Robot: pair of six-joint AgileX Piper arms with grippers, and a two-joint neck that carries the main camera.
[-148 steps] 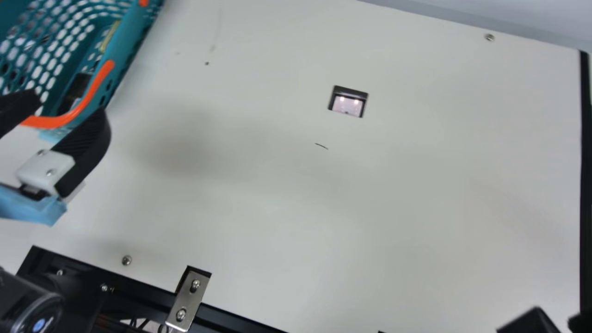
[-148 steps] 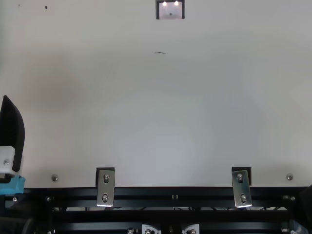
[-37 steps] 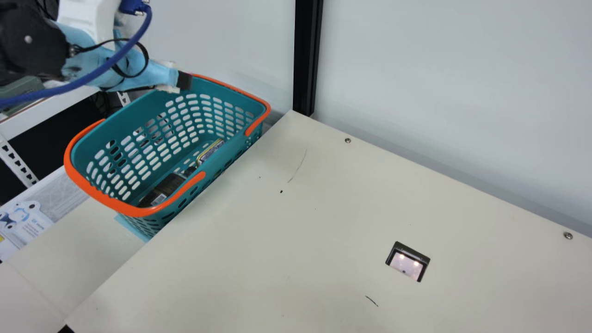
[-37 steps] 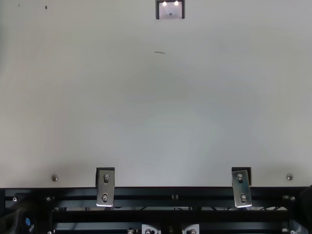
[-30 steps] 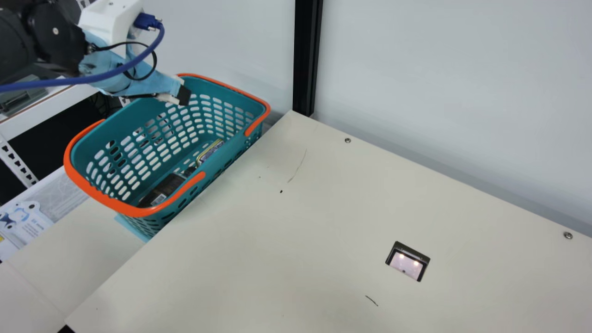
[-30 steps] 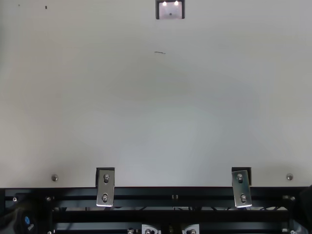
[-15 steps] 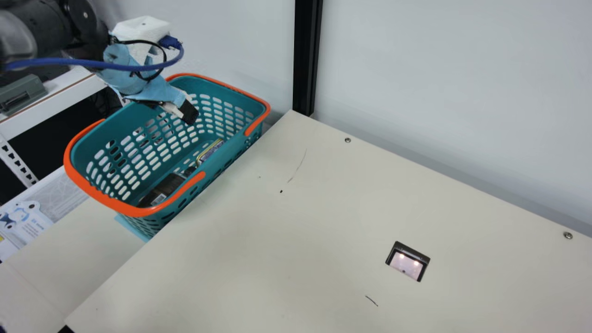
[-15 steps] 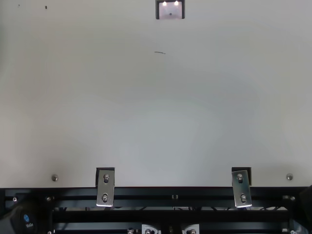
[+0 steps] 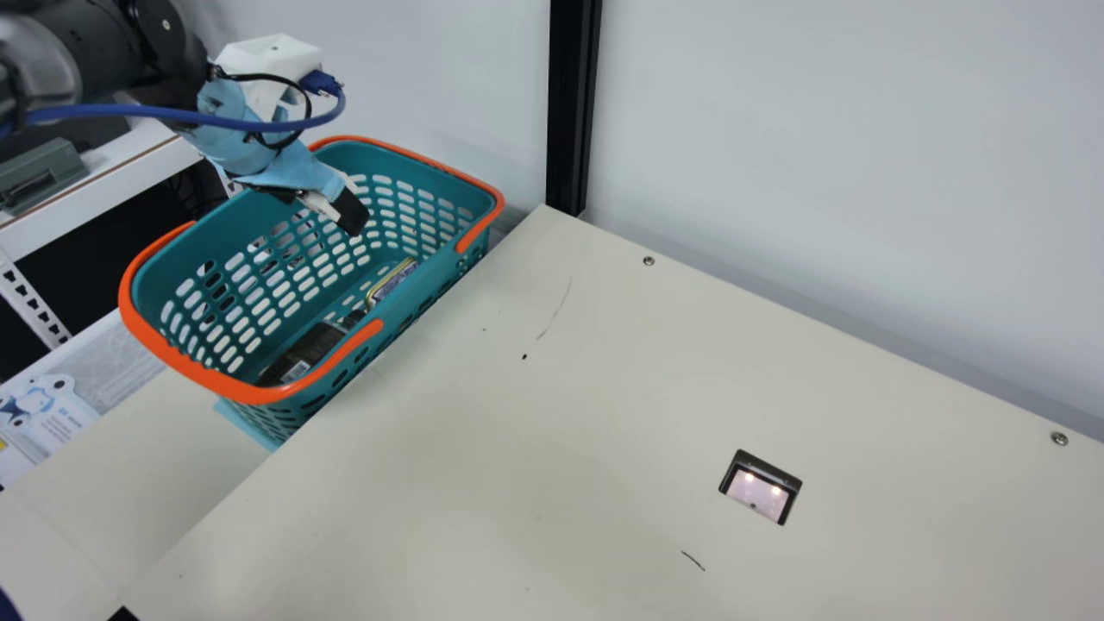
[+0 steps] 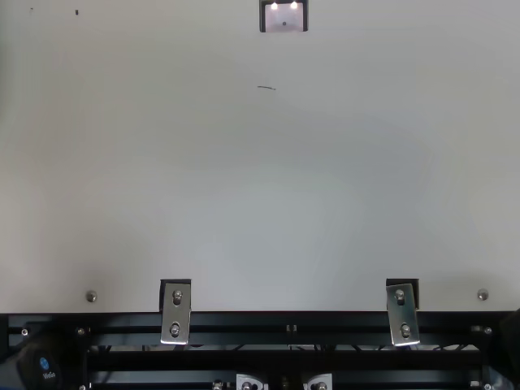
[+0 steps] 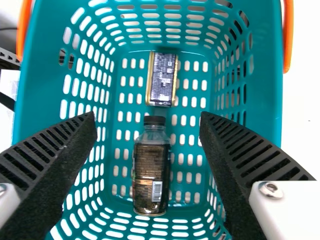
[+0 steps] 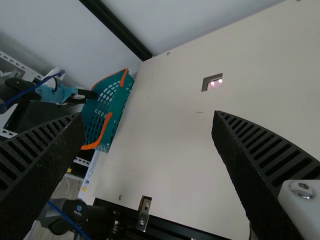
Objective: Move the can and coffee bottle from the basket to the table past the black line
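I have my left fingers (image 9: 352,212) spread wide over the basket (image 9: 250,395), the coffee bottle (image 11: 151,175) lying on its floor below their gap and the can (image 11: 162,77) just past its cap, while my right fingers (image 12: 252,160) stand wide apart, facing the counter (image 12: 165,150).

The left arm (image 9: 95,52) angles downward, left hand (image 9: 338,207) tipped low with its fingers wide apart; the right hand (image 12: 149,120) also stands spread.
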